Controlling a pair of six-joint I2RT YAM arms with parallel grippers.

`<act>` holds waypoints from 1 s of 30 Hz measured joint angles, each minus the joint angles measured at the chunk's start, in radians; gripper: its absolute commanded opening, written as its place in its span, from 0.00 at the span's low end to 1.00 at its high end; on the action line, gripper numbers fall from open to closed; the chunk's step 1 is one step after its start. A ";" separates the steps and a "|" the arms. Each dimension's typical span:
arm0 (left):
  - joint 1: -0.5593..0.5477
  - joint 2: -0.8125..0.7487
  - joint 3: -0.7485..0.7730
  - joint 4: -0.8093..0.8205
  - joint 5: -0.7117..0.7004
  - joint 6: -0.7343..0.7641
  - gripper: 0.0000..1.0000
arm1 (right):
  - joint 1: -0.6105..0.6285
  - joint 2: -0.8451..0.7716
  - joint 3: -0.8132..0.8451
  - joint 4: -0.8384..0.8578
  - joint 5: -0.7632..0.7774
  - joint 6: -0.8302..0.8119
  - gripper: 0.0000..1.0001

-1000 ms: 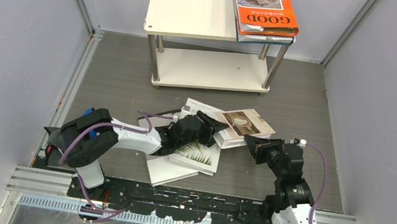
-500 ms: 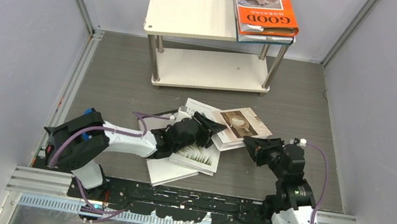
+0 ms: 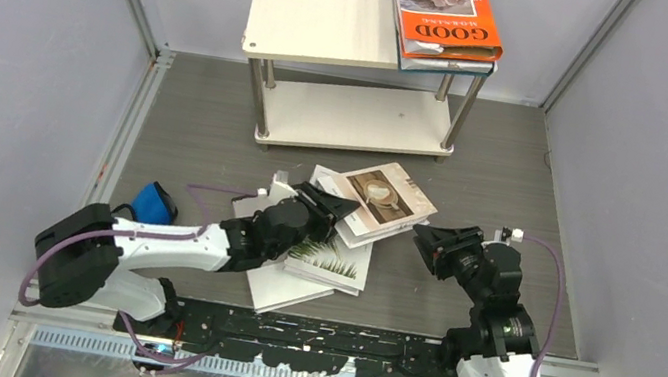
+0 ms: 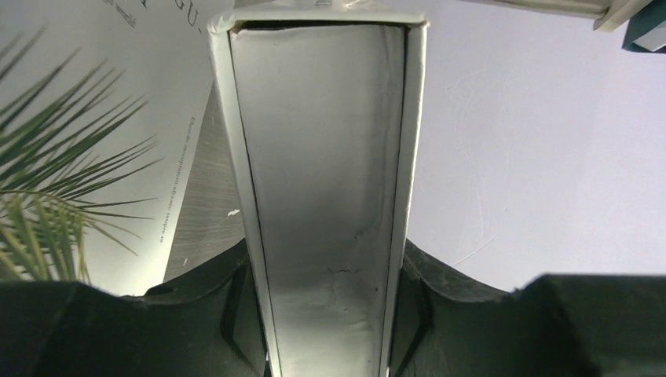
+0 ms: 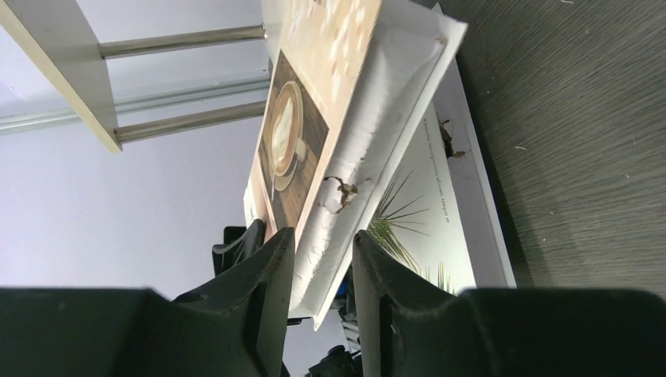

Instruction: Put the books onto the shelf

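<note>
**A:** Where is the cup book?

**B:** The beige book (image 3: 378,193) is lifted and tilted at mid-frame, just below the shelf (image 3: 325,27). The left gripper (image 3: 325,205) has its jaws closed on the book's near edge. The right gripper (image 3: 425,237), at the lower right of the book, stands partly open. It holds nothing and sits just beside the book's corner.

**A:** What could go wrong?

**B:** It is pinched along one edge only, so I judge the free end may sag, fan open and slide out. Swung toward the shelf, it could strike the front board. It could also hit the orange book (image 3: 447,9), which overhangs the top board's right end. The palm-leaf book (image 3: 331,261) and the grey-white book (image 3: 279,286) lie under the left arm and could be dragged.

**A:** And the surface and room?

**B:** A matte grey wood-grain table (image 3: 514,177), pale lilac walls on three sides and metal rails in the corners. A small blue object (image 3: 151,202) sits at the left.
</note>
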 measured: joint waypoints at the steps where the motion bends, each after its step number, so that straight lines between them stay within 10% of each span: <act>1: 0.000 -0.017 -0.005 -0.012 -0.010 0.002 0.48 | 0.000 -0.004 0.003 -0.008 0.000 -0.002 0.39; 16: -0.005 -0.270 -0.111 -0.101 -0.311 0.044 0.50 | 0.000 -0.037 0.071 -0.127 0.010 -0.077 0.39; 30: 0.074 -0.073 -0.142 0.130 -0.486 0.053 0.50 | 0.000 0.038 0.170 -0.185 0.024 -0.187 0.38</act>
